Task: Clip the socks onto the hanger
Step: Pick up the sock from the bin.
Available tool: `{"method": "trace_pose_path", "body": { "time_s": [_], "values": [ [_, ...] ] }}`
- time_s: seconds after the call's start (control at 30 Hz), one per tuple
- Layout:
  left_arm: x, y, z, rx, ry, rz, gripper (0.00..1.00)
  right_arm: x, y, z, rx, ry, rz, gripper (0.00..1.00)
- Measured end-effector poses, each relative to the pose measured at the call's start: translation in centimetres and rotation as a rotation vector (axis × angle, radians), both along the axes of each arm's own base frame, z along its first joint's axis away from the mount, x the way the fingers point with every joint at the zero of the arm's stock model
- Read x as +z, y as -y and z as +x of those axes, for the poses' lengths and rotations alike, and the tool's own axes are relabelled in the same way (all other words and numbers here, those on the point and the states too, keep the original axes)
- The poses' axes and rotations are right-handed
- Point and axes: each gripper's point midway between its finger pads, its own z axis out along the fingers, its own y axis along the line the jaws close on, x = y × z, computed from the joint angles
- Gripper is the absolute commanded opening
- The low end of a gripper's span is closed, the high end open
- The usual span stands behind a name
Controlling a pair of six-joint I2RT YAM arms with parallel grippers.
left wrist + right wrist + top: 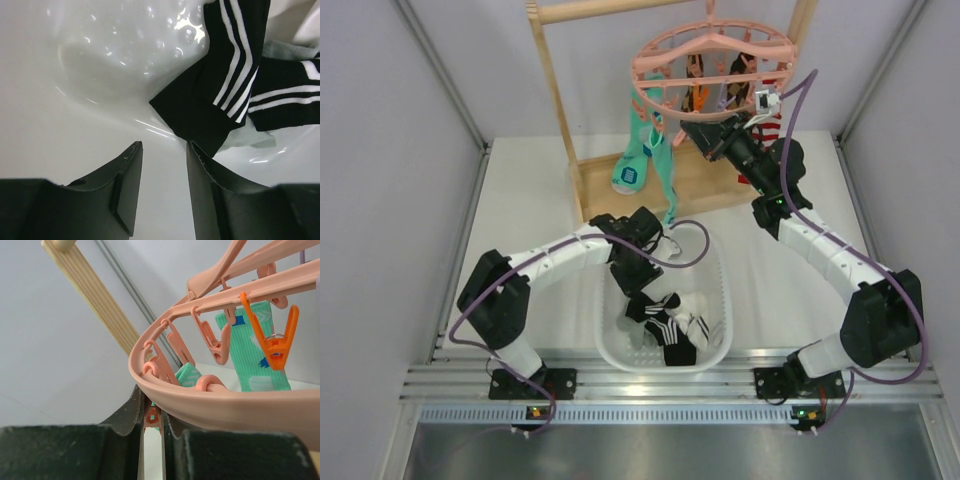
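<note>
White counter (540, 200) between grey walls carries a white basket (728, 300) at the near edge, and the socks (665, 325) lie heaped in it. The left hand (162, 145) hangs inside the basket, fingers partly open with nothing between them. A black striped sock (200, 100) lies just ahead of it and to the right. One corner almost reaches the right finger, and the long axis runs forward and rightward, away from the fingertips. The gap faces bare basket floor, so I judge the hand must shift right before it closes. This arm is much the nearer to the socks.

The right hand (152, 390) is raised to the pink hanger (225, 405), well apart from the basket, under the outer ring. Its fingers are drawn in to a narrow slot with a small clip peg (151, 416) caught between them, apparently pinched.

The overhead view shows both arms, the hanger on the wooden frame (555, 100) and a teal sock (645, 150) hung there. It hides both fingertip gaps. The wrist views show each gap, though not how far apart sock and hanger are.
</note>
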Motion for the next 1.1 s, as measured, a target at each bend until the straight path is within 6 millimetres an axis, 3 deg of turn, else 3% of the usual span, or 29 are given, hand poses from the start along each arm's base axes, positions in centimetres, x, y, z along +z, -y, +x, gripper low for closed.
{"method": "trace_pose_path", "body": {
  "time_s": [0.37,0.57,0.73,0.83,0.97,1.1],
  "values": [
    [-2.2,-0.2,-2.5,0.08,-0.187,0.066,0.44,0.0,0.2,0.1,-0.003,0.008,-0.01,0.0],
    [-2.8,0.5,-2.5,0.121,-0.21,0.05,0.29,-0.1,0.2,0.1,-0.003,0.01,-0.012,0.0],
    [-2.9,1.3,-2.0,0.145,-0.198,0.023,0.01,0.0,0.3,0.1,-0.003,0.012,-0.014,0.0],
    [-2.9,1.5,-1.7,0.147,-0.186,0.014,0.0,0.0,0.4,0.1,-0.002,0.015,-0.016,0.0],
    [-1.2,1.5,-1.0,0.14,-0.117,-0.019,0.0,0.1,0.4,0.0,0.001,0.019,-0.018,0.0],
    [2.8,1.2,0.6,0.116,0.047,-0.087,0.0,0.1,0.4,0.0,-0.001,0.023,-0.023,0.0]
  ]
}}
